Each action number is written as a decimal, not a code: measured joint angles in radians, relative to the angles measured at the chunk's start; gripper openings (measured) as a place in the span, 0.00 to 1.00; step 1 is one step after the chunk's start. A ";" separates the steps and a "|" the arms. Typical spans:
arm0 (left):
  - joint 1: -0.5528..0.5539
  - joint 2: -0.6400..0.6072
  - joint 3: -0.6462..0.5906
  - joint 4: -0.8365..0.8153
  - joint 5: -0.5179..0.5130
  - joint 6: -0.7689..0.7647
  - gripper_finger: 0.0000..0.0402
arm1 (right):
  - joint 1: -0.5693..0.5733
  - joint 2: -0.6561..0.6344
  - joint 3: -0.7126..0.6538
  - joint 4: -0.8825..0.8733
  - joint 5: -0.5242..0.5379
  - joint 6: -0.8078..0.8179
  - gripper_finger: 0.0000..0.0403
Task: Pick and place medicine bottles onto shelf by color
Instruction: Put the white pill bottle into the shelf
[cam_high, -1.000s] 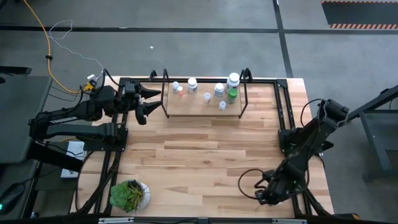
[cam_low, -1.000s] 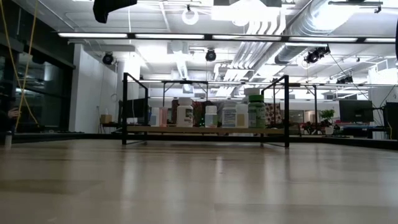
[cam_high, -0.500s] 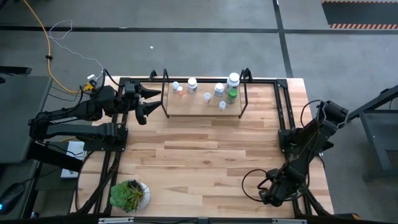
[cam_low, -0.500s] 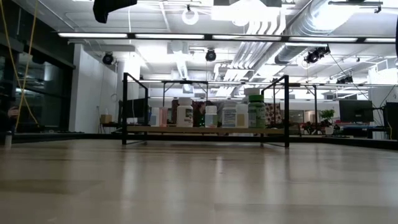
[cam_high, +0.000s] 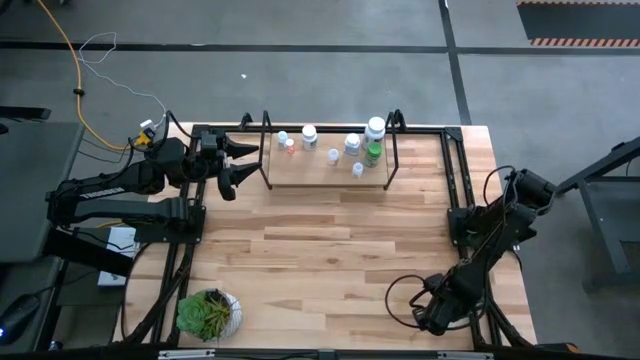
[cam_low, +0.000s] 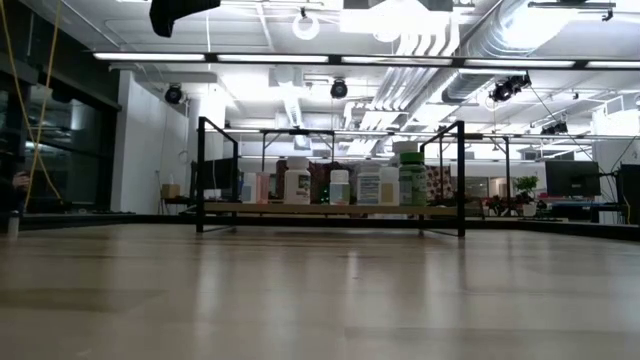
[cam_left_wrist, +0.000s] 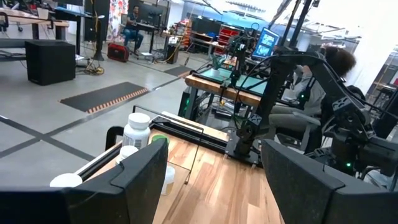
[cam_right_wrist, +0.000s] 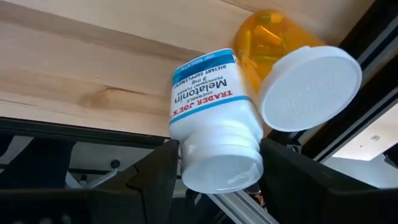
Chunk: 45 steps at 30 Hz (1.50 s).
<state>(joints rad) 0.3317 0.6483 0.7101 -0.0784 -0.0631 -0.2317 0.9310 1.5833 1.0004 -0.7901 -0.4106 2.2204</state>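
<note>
The shelf (cam_high: 328, 172) stands at the table's far edge with several white bottles, a green bottle (cam_high: 373, 154) and a small orange bottle (cam_high: 290, 147) upright on its board; it also shows in the low view (cam_low: 330, 208). My left gripper (cam_high: 236, 166) is open and empty beside the shelf's left end. My right gripper (cam_high: 430, 318) is open at the table's near right corner. Its fingers flank the cap end of a white Melatonin bottle (cam_right_wrist: 208, 118) that stands upright. An orange bottle (cam_right_wrist: 273, 43) with a white cap stands beside it. My right gripper's fingers (cam_right_wrist: 158, 177) stand on either side of the white bottle's cap end (cam_right_wrist: 221, 165), coming at it along its length. I cannot tell whether they touch it. The bottle stands upright at the table's edge.
A green potted plant (cam_high: 208, 313) stands at the near left corner. A black frame rail (cam_right_wrist: 74, 134) runs along the table's edge by the two standing bottles. Bare wooden tabletop (cam_high: 320, 250) lies between the shelf and the near edge.
My right arm has folded down a little, and its gripper has shifted slightly toward the table's near edge. The left arm and the bottles on the shelf have stayed still.
</note>
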 joint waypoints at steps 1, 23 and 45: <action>0.000 0.000 0.000 0.000 0.000 0.000 0.62 | 0.000 0.000 0.000 0.002 0.001 0.000 0.55; 0.000 0.000 0.000 0.001 -0.004 0.026 0.62 | -0.138 -0.132 -0.001 0.294 0.209 -0.286 0.38; 0.000 0.000 0.000 0.032 -0.019 0.000 0.62 | -1.100 0.278 0.816 -0.316 0.376 -1.742 0.38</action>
<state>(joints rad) 0.3313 0.6479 0.7105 -0.0460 -0.0822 -0.2321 -0.1693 1.8609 1.8163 -1.1057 -0.0350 0.4783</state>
